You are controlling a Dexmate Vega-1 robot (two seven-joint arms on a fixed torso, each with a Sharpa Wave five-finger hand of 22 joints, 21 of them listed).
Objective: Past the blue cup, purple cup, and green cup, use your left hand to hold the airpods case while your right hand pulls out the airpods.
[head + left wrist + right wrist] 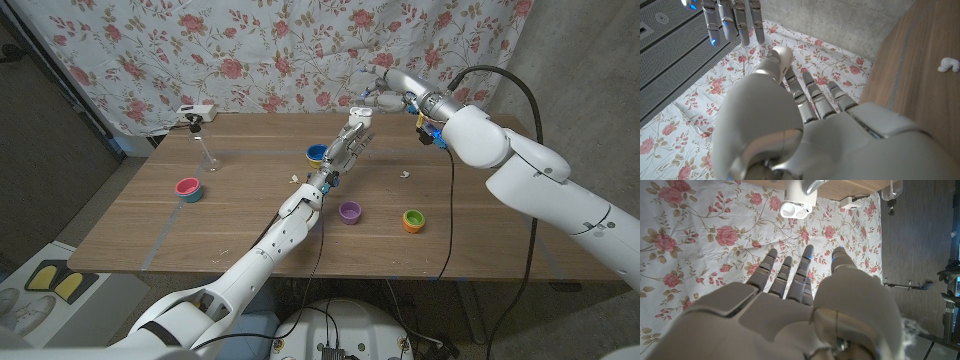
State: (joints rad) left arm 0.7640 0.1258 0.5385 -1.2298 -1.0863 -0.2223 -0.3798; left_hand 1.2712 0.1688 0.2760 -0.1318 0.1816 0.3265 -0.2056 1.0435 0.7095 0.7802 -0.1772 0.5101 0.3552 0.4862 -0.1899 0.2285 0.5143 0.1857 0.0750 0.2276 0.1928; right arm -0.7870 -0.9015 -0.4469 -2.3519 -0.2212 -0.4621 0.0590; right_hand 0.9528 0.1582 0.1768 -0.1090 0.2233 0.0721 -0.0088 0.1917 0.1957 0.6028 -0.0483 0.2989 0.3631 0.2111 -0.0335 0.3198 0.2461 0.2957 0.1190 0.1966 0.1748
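My left hand point(343, 152) reaches up past the blue cup point(316, 154) and holds the white airpods case point(360, 116) above the back of the table. The case point(797, 200) is open, and its two sockets look empty. My right hand point(388, 94) hovers just beyond the case with its fingers point(725, 22) straight and apart, holding nothing. One white earbud point(405, 173) lies on the table to the right, and another small white piece point(294, 178) lies left of my left wrist. The purple cup point(349, 211) and green cup point(413, 220) stand nearer the front.
A pink and blue cup point(188, 188) stands at the left. A clear glass point(208, 150) and a white device point(197, 112) sit at the back left. A flowered cloth point(280, 50) hangs behind the table.
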